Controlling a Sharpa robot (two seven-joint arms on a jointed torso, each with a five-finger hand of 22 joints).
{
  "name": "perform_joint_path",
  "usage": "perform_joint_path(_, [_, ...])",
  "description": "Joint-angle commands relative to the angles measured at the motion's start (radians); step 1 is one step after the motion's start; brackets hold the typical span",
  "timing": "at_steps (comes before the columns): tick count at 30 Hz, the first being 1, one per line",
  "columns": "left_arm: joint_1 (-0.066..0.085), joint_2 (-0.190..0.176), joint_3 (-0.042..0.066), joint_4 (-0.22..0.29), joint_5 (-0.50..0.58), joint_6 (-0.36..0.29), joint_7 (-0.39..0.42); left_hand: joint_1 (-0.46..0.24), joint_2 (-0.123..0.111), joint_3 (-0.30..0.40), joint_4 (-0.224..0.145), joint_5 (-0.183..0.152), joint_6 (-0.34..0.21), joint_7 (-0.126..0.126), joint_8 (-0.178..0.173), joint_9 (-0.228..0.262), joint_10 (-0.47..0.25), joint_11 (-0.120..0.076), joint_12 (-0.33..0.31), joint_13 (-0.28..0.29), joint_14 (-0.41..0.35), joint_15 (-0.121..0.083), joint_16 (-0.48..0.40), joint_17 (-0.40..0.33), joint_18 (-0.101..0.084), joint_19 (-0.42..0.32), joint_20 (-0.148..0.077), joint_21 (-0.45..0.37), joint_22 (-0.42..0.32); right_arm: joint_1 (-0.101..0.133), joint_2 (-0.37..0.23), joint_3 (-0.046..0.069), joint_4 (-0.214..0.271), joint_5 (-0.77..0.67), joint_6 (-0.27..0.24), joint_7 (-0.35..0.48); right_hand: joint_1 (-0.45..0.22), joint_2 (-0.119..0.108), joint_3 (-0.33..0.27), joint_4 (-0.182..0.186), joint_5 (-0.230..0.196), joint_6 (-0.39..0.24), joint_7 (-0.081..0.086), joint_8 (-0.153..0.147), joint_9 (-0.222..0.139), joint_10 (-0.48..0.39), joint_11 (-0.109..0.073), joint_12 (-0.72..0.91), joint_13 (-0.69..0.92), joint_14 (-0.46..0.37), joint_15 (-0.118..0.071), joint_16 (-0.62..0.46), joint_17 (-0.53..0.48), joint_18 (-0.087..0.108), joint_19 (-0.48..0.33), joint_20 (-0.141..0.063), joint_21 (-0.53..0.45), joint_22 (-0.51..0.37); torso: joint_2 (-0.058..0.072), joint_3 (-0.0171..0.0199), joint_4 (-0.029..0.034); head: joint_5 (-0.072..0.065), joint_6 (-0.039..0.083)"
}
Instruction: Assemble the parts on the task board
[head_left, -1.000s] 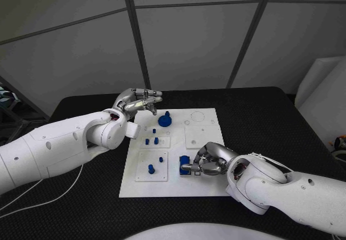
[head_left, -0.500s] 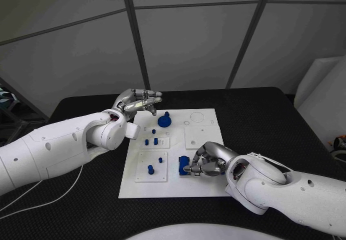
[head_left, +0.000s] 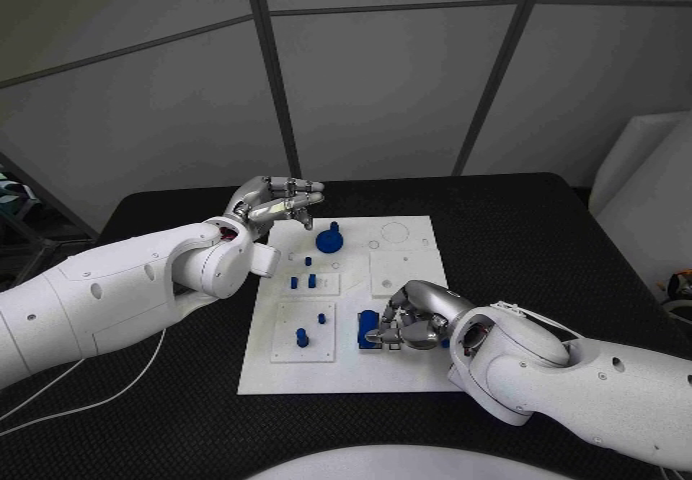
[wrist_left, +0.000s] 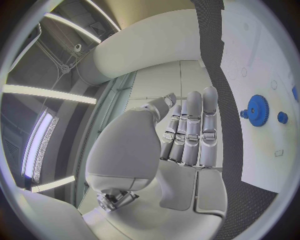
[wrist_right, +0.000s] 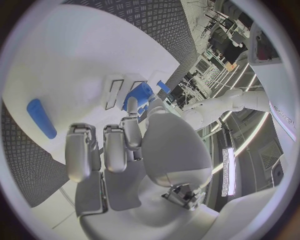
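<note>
On the flat white task board (head_left: 411, 238), the right hand (head_left: 408, 318) touched a blocky blue part (head_left: 371, 329); the left hand (head_left: 274, 204) hovered, fingers extended, holding nothing, near a toothed blue gear (head_left: 330, 240).

Grey panelled wall (head_left: 375, 90) behind table (head_left: 534, 230)

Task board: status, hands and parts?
Left hand open, hovering off the board's far-left corner. Right hand on a blue part near the front; grip unclear. Nothing in the way.

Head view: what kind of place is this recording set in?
Probably a robotics lab test cell: a black table against grey panelled partition walls, bearing a white task board with small blue parts.
</note>
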Motion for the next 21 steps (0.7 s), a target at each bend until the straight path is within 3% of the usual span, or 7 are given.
perform_joint_path(1, [0.002,-0.001,0.001,0.001,0.001,0.01,0.005,-0.003,0.011,-0.007,0.001,0.001,-0.006,0.001,-0.003,0.0,-0.009,-0.001,0.005,-0.001,-0.006,0.0,0.005,-0.001,-0.01,-0.007,-0.003,-0.005,-0.002,-0.002,-0.005,-0.003,-0.006,-0.013,0.028,-0.013,0.046,0.019,0.003,-0.014,-0.009,-0.004,-0.007,0.002,0.002,0.005,-0.007,-0.003,-0.002,0.061,-0.006,0.003,0.024,-0.011,0.029,-0.008,0.0,0.18,0.0,0.0007,-0.0004,0.0,-0.002])
perform_joint_path(12, [0.001,-0.002,0.001,0.002,0.001,0.01,0.006,-0.003,0.012,-0.007,0.001,0.002,-0.007,0.001,-0.003,0.0,-0.01,-0.001,0.006,-0.001,-0.006,0.0,0.005,-0.001,-0.01,-0.007,-0.003,-0.006,-0.002,-0.002,-0.027,-0.004,0.002,-0.012,0.011,-0.008,0.065,0.025,0.01,-0.021,0.005,-0.005,-0.007,-0.002,0.002,0.003,-0.006,-0.008,-0.003,0.06,-0.005,0.002,0.023,-0.011,0.027,-0.008,-0.002,0.178,0.0,0.0012,-0.0008,-0.001,-0.008])
perform_joint_path(21, [0.001,-0.004,0.0,0.002,0.001,0.009,0.006,-0.003,0.012,-0.007,0.001,0.002,-0.007,0.001,-0.003,0.0,-0.01,-0.001,0.006,-0.001,-0.006,0.0,0.005,-0.001,-0.01,-0.007,-0.003,-0.006,-0.002,-0.002,-0.045,-0.004,0.015,0.008,-0.009,0.028,0.022,-0.008,-0.023,0.006,-0.007,-0.029,0.01,-0.022,-0.004,-0.009,0.006,-0.035,-0.019,0.057,0.003,-0.009,0.006,-0.007,0.016,-0.003,-0.014,0.166,-0.001,0.0008,-0.0006,0.0,-0.01])
